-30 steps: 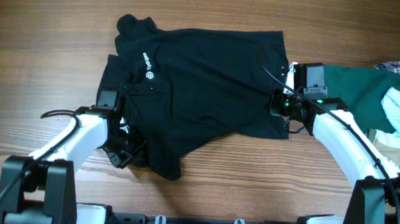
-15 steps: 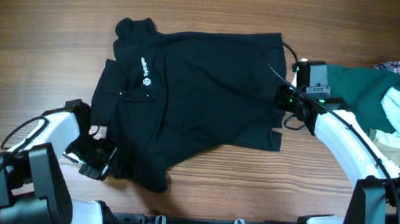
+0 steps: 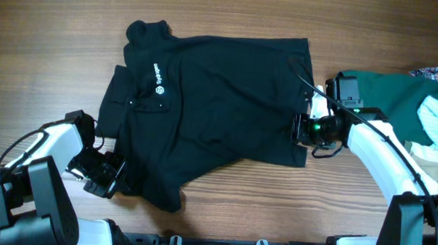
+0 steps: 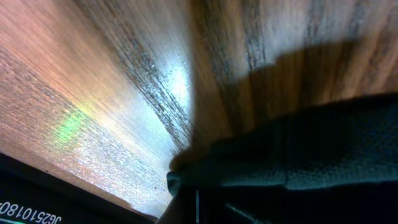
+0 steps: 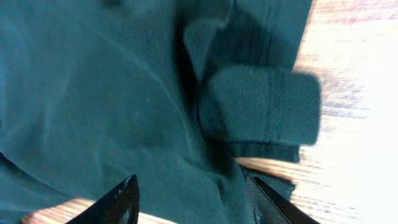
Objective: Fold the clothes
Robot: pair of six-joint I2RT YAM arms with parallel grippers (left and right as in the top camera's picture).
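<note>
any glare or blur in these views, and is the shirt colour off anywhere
Overhead: sharp, evenly lit, shirt reads black. Left wrist: soft close-up, bright glare patch on the table, shirt's shadow on the wood. Right wrist: shirt tinted teal, wood at right washed out near white.

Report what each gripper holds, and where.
The left gripper is shut on the near-left edge of the black polo shirt; the right gripper is open, holding nothing.

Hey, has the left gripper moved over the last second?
Yes. The left gripper, shut on the black short-sleeved fabric polo shirt, has slid leftward and toward the wooden table's near edge.
</note>
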